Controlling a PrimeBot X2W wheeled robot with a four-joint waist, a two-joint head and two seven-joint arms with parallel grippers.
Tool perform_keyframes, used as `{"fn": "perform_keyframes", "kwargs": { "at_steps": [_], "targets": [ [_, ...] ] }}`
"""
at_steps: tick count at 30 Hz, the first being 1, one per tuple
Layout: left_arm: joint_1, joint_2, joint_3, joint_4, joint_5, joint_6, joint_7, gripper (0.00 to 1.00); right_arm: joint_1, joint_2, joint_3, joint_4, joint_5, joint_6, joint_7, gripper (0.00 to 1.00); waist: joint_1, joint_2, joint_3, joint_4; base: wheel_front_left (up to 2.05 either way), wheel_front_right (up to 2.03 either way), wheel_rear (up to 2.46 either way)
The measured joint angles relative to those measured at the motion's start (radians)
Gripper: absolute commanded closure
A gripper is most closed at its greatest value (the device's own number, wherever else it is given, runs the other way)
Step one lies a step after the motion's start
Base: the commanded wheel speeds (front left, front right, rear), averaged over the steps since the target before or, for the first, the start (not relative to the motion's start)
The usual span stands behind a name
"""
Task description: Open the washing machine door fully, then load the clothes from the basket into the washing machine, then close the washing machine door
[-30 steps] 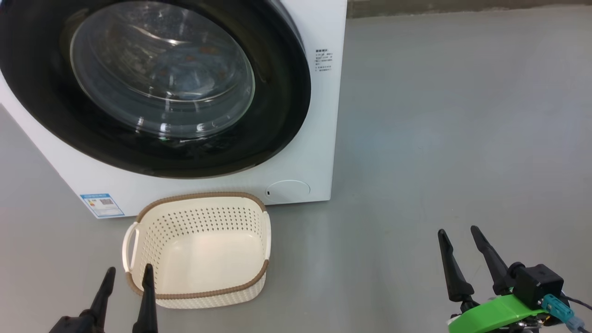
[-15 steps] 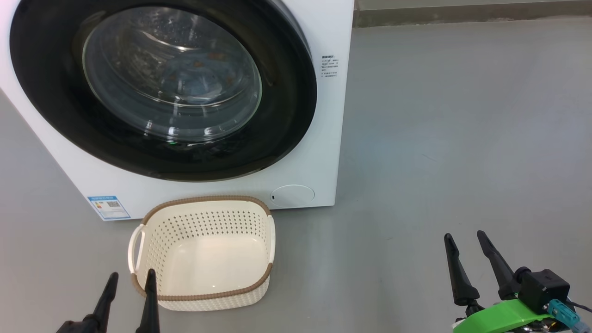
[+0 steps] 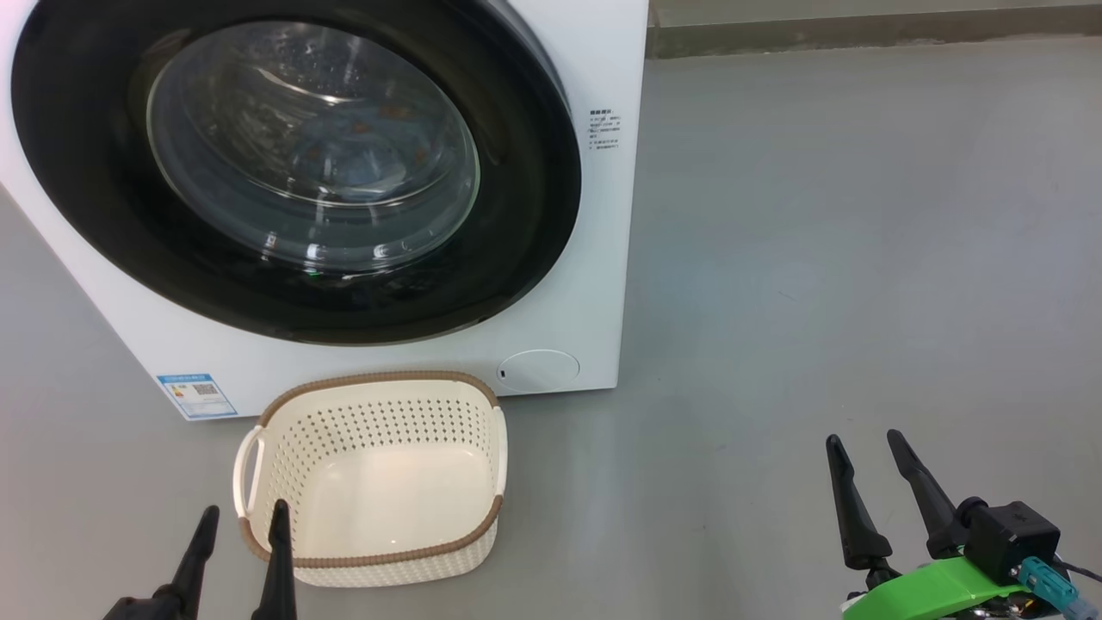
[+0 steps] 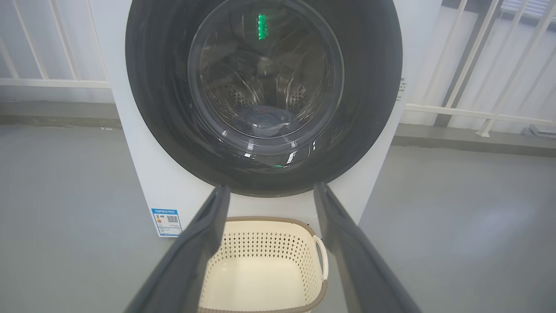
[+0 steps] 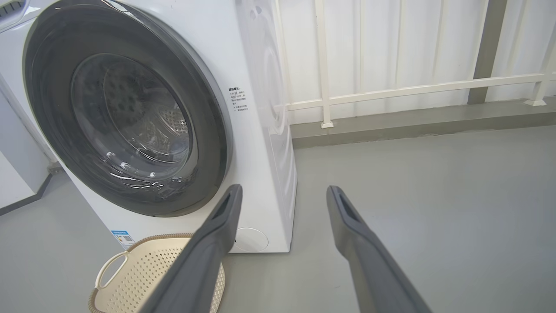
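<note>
The washing machine (image 3: 603, 258) stands in front of me with its round black door (image 3: 534, 198) shut. Behind the door's glass a bundle of light blue clothes (image 3: 362, 138) with orange spots lies in the drum, and the left wrist view also shows the clothes (image 4: 263, 119) low in the drum. The cream basket (image 3: 379, 422) sits on the floor before the machine with nothing in it. My left gripper (image 3: 244, 508) hangs open at the basket's near left corner. My right gripper (image 3: 862, 437) is open over bare floor, well to the right.
Grey floor stretches to the right of the machine. A white railing (image 5: 391, 91) on a low kerb (image 5: 412, 121) runs behind it. The machine's front carries a round lower flap (image 3: 540, 370) and a blue label (image 3: 196, 394). Another white unit (image 5: 17, 182) stands at the far left.
The head camera has tipped and turned slightly, so the whole picture sits lower than a second ago. Both grippers, the basket and the door stay as they were.
</note>
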Motion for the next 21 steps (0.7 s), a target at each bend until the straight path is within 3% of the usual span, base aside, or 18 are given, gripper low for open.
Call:
{"fn": "perform_keyframes", "kwargs": {
  "at_steps": [7, 8, 14, 21],
  "targets": [
    [0.001, 0.001, -0.013, 0.0, -0.003, 0.0, 0.0, 0.0, 0.0, 0.0, -0.001, 0.001, 0.0, 0.0, 0.0, 0.0, 0.0, 0.0, -0.008, 0.003, 0.0, 0.0, 0.0],
    [0.001, -0.001, -0.018, 0.004, -0.005, 0.0, 0.0, 1.0, 0.0, 0.0, -0.001, 0.005, 0.0, 0.0, 0.0, 1.0, 0.0, 0.0, -0.008, 0.003, 0.0, 0.0, 0.0],
    [0.021, -0.028, -0.032, 0.068, -0.015, 0.0, 0.002, 1.0, 0.026, 0.01, 0.0, 0.076, 0.004, 0.0, 0.002, 1.0, 0.0, 0.0, -0.008, 0.003, 0.0, 0.0, 0.0],
    [0.022, -0.028, -0.031, 0.072, -0.091, 0.0, 0.022, 1.0, 0.026, 0.011, -0.001, 0.077, 0.08, 0.0, 0.024, 1.0, 0.0004, 0.0, -0.009, 0.001, 0.0, 0.0, 0.0]
  ]
}}
